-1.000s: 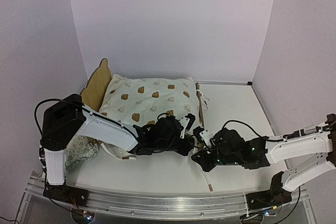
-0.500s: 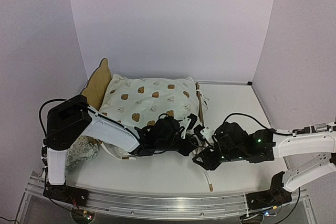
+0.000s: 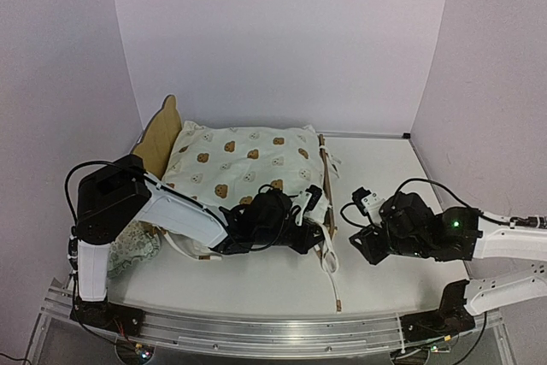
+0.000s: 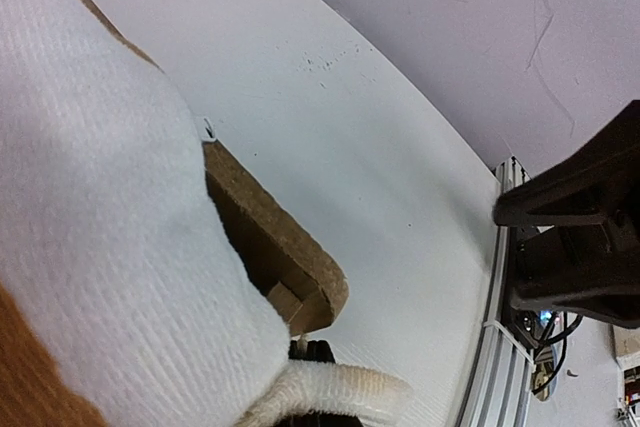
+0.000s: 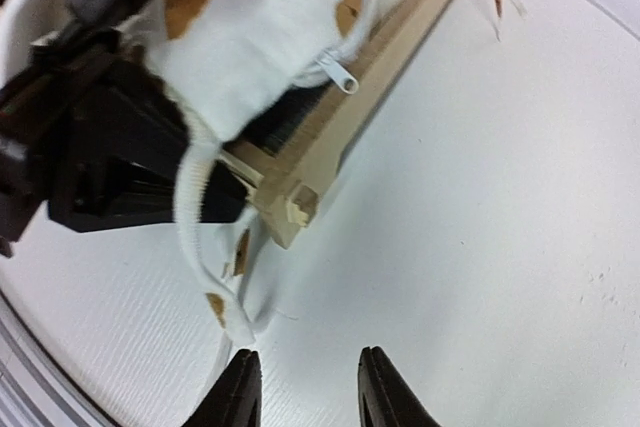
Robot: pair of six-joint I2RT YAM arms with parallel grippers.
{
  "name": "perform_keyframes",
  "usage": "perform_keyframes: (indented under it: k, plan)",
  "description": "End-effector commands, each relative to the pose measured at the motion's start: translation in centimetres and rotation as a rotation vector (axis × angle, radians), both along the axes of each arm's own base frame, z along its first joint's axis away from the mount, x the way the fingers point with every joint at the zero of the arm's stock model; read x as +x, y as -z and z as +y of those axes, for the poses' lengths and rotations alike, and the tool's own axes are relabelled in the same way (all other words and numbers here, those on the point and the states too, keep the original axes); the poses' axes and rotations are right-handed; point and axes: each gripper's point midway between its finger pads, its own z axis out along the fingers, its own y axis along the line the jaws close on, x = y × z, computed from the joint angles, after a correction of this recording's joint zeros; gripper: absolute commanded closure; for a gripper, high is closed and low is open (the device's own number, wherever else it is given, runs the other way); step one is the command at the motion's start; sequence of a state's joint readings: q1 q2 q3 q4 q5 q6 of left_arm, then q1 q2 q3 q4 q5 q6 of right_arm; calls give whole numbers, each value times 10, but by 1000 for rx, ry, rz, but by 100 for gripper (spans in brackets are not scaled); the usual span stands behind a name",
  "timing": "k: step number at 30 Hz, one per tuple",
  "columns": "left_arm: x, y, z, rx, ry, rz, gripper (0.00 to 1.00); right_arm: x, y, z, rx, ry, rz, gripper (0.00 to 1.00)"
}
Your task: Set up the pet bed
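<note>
Top external: fingers of the left gripper are pressed together at the bear-print cover on the pet bed; those of the right gripper are spread, nothing held.

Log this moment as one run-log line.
left gripper: shut at cover corner | right gripper: open, empty, clear of pet bed | tie: hanging loose

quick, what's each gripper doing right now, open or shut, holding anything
left gripper: shut, apparently pinching the cream bear-print fabric cover at the near corner of the light plywood pet bed
right gripper: open, holding nothing
</note>
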State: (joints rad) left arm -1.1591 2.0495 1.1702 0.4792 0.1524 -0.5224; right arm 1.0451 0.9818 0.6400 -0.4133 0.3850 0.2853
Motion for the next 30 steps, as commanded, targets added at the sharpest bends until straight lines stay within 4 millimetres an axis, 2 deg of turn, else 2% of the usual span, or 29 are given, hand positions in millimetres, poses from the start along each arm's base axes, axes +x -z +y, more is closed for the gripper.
perform_keyframes:
  k: [1,4,12,18,30]
  plan:
    - [6,-10,-6,-42,8,-28,100,16,22,-17,-90,81,-2,69]
    - [6,-10,-6,-42,11,-25,100,15,37,-5,-76,46,41,71]
    - [4,-12,-7,-49,22,-18,100,15,62,25,-19,-40,97,74]
    - [2,-15,-6,-55,25,-14,100,15,69,46,49,-88,128,75]
    - [-1,-19,-3,-66,35,-7,100,22,72,61,156,-65,131,75]
